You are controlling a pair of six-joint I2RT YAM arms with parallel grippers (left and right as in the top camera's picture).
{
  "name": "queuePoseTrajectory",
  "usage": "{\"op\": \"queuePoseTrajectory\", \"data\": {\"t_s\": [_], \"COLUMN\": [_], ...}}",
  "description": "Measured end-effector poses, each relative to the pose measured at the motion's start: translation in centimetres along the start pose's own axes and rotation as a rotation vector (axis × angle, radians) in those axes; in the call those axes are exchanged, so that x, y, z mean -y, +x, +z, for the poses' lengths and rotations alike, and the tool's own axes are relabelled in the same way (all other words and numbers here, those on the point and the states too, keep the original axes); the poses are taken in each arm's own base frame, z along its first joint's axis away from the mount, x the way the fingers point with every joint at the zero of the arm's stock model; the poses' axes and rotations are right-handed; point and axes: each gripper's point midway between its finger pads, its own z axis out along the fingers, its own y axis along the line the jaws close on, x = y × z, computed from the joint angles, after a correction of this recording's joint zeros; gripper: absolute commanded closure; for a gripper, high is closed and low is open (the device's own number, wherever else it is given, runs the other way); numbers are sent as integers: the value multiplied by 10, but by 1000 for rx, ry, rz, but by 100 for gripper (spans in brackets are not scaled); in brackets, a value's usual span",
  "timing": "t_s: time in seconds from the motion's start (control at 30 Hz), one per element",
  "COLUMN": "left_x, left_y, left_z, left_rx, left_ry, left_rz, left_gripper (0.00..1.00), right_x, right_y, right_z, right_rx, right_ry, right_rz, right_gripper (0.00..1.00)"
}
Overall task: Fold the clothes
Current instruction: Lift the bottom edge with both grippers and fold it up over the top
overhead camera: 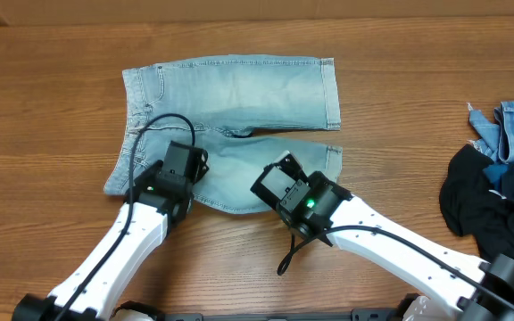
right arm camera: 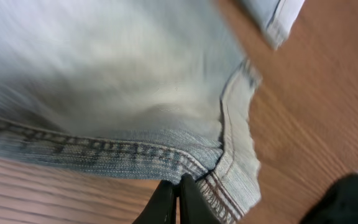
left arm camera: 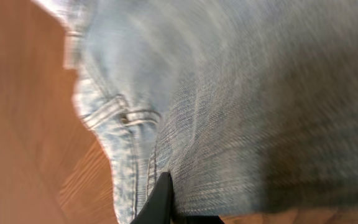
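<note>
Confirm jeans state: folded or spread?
Spread. Both pincers hold the jeans' near leg up off the table, both legs side by side, neither laid over the other.

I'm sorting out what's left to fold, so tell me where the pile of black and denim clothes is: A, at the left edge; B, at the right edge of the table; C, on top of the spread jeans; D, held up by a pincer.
B: the pile of clothes sits at the table's right edge, well apart from the jeans.
</note>
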Motion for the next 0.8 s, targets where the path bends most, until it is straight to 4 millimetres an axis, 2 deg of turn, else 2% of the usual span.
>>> {"op": "queuePoseTrajectory", "data": {"t_s": [0.1, 0.2, 0.23, 0.3, 0.37, 0.4, 0.47, 0.53, 0.63, 0.8], "left_x": [-20, -31, -38, -56, -73, -85, -101, -115, -124, -116], "left_y": [-8, -10, -11, -14, -18, -20, -31, -48, -58, -75], "left_z": [-21, -33, -38, -48, -52, -52, -57, -65, -66, -24], "left_rx": [32, 53, 63, 97, 125, 140, 198, 288, 345, 321], "left_ry": [-20, -41, -63, -132, -189, -219, -242, -237, -209, -173], "left_rz": [-74, -130, -151, -191, -221, -247, -264, -271, -276, -244], "left_gripper": [96, 96, 96, 96, 96, 96, 96, 96, 96, 96], "right_x": [10, 24, 35, 66, 103, 121, 146, 161, 171, 167], "right_y": [-32, -57, -70, -91, -103, -102, -102, -109, -121, -145], "right_z": [-39, -72, -84, -96, -92, -85, -73, -66, -48, -5], "right_rx": [97, 167, 206, 268, 305, 300, 302, 333, 354, 356], "right_ry": [-49, -71, -77, -72, -67, -76, -135, -205, -272, -295], "right_rz": [68, 117, 164, 273, 402, 458, 549, 610, 650, 655], "right_gripper": [96, 96, 96, 96, 96, 96, 96, 96, 96, 96]}}
